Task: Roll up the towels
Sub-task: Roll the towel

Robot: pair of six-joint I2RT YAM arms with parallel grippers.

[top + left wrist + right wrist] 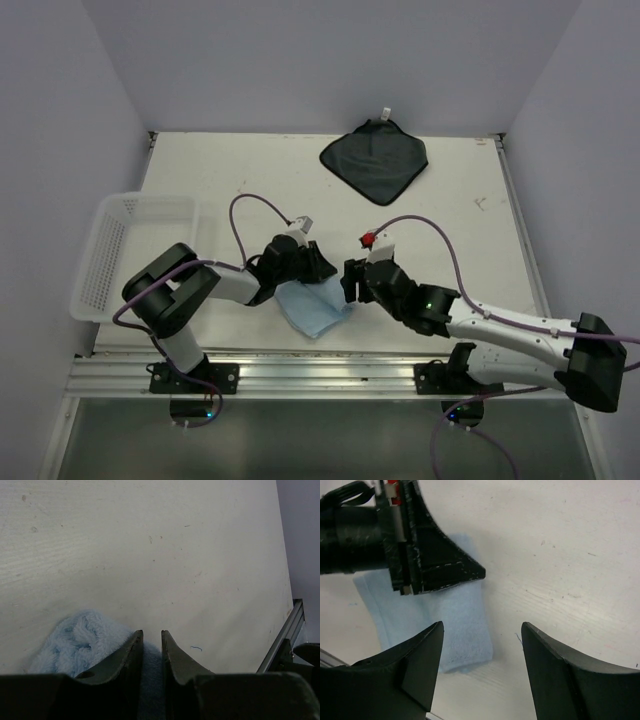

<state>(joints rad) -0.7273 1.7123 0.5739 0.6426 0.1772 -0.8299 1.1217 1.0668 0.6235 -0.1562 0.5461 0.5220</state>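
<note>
The light blue towel (312,307) lies folded on the table near the front edge, between the two arms. My left gripper (320,268) sits on its far edge, jaws nearly shut on a fold of the towel (80,640), which fills the narrow gap at the left gripper (152,636). My right gripper (349,284) is open and empty, just right of the towel; in the right wrist view the right gripper (482,627) hovers over the towel's (462,615) right edge, with the left gripper's fingers (445,570) beyond. The dark grey towel (375,160) with a white tag (383,112) lies flat at the back.
A white mesh basket (105,250) stands at the left edge of the table. A metal rail (300,375) runs along the front edge. White walls close in the back and both sides.
</note>
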